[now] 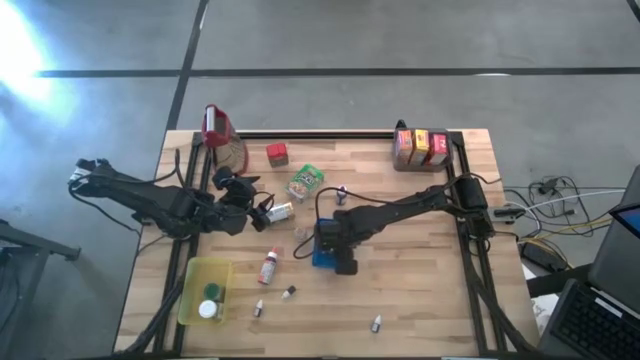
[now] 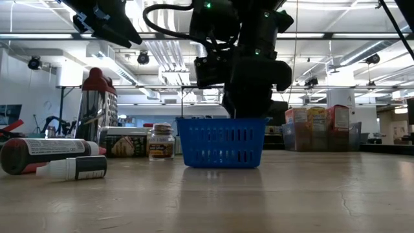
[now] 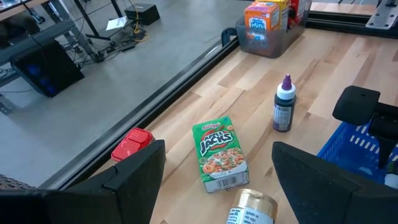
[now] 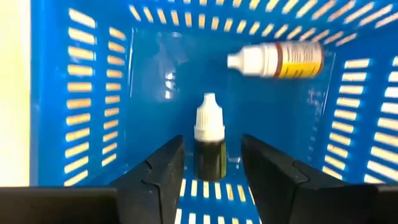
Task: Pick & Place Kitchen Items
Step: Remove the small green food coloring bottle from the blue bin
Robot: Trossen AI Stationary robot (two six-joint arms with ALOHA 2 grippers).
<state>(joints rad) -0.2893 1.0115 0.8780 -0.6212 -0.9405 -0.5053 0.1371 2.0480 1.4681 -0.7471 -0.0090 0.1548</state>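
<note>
The right tool (image 4: 211, 171) is reaching down into the blue perforated basket (image 1: 322, 250) near the middle of the table (image 1: 430, 290). Its two fingers are standing narrowly apart on either side of a small dark bottle with a white cap (image 4: 210, 146) — the bottle is lying on its side on the basket floor between them, and the right wrist view does not settle whether the pads are touching it. A second small bottle with a white cap and a yellow label (image 4: 280, 60) is lying on its side deeper in the same basket.

The left tool (image 1: 262, 213) is waiting over the table's left half, its fingers (image 3: 134, 171) standing wide apart and holding nothing. Just ahead of it, a gold-lidded jar (image 3: 250, 208) is lying on its side. Near that jar, a green cereal carton (image 3: 219, 154) is lying flat, a small red box (image 3: 131, 144) is sitting toward the table's far edge, and a purple-capped dark bottle (image 3: 284, 104) is standing upright beside the basket.

Remaining items on the table:
- A clear bin with orange and red cartons (image 1: 424, 148) is sitting at the far right corner.
- A yellow tray (image 1: 196, 290) at the near left is holding small round tins.
- A red-and-white bottle (image 1: 269, 267) is lying between the tray and the basket — three tiny white-capped bottles are lying nearer the front edge.
- A metal box grater with a red top (image 1: 222, 135) is standing at the far left.
</note>
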